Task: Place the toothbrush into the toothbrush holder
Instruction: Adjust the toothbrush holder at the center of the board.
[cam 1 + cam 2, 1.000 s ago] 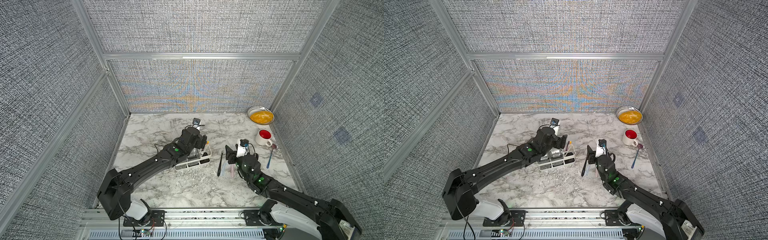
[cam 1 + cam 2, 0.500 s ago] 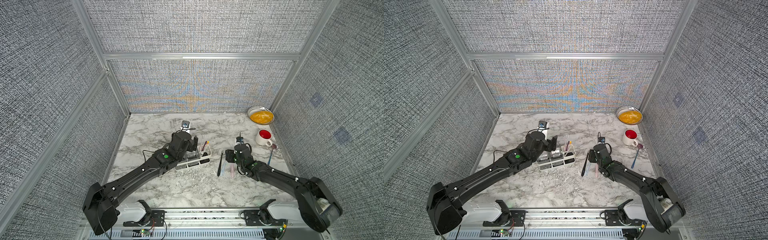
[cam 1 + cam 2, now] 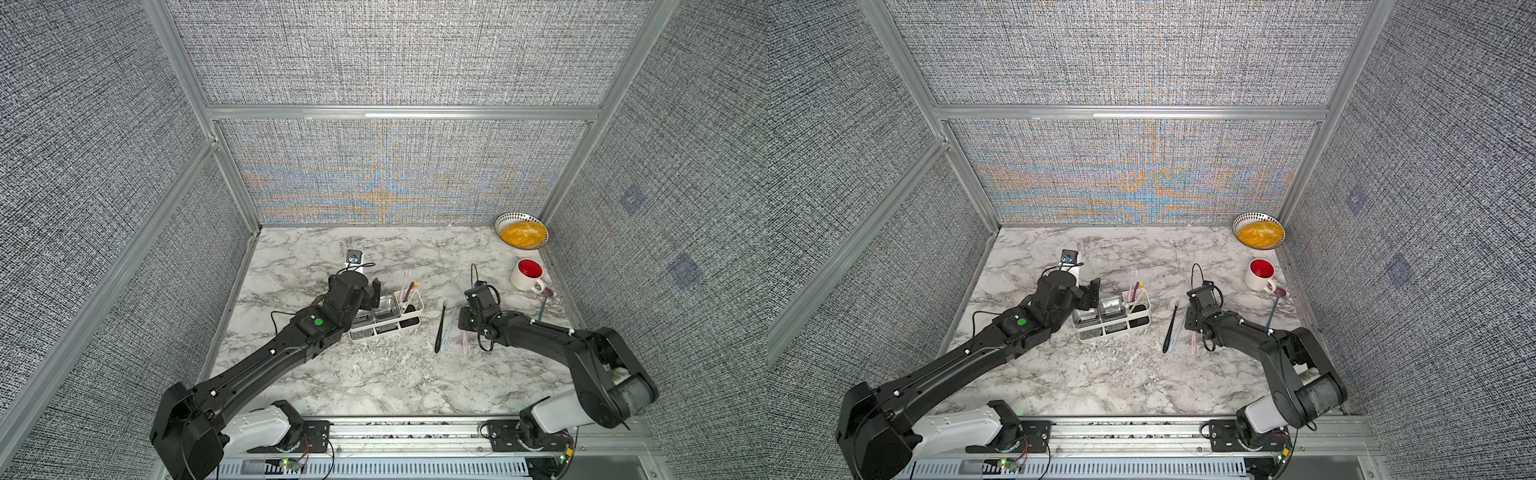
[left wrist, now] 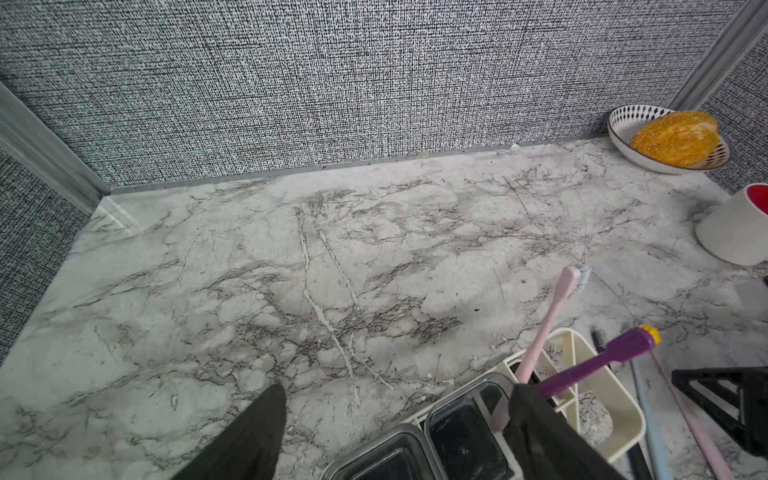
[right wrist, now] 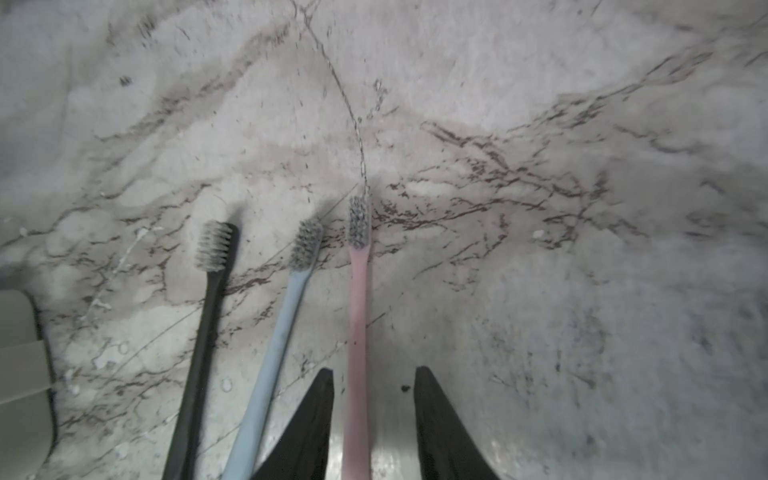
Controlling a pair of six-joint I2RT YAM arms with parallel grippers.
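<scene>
- The right gripper [image 5: 374, 370] sits low over the tabletop [image 5: 540, 124]. Its fingers [image 5: 307, 428] are apart and straddle the handle of the pink toothbrush [image 5: 357, 324]; nothing is clamped yet.
- That brush lies flat with its bristles pointing away from the gripper. The blue toothbrush [image 5: 282, 328] is just beside it and the black toothbrush [image 5: 208, 316] lies beyond. In both top views all three lie between the toothbrush holder [image 3: 386, 334] and the white mug [image 3: 524, 279].
- The pink handle lies off-centre, close to the finger on the blue brush's side, with a clear gap to the other finger. A slow squeeze would probably let the near finger nudge the handle to the middle instead of flicking it away.
- The blue handle runs close outside that same finger, so it should stay outside the grip; two brushes pinched together would likely slip.
- Lift straight up before swinging across, then tip the brush upright so the handle end goes in first.
- The holder's open end compartment already carries a leaning pink brush [image 4: 548, 320] and a purple toothbrush [image 4: 602, 359], so aim beside them.
- The left gripper [image 4: 397, 388] hangs at the holder, fingers [image 4: 249, 436] wide apart and empty; come in from the far side to stay clear of it.
</scene>
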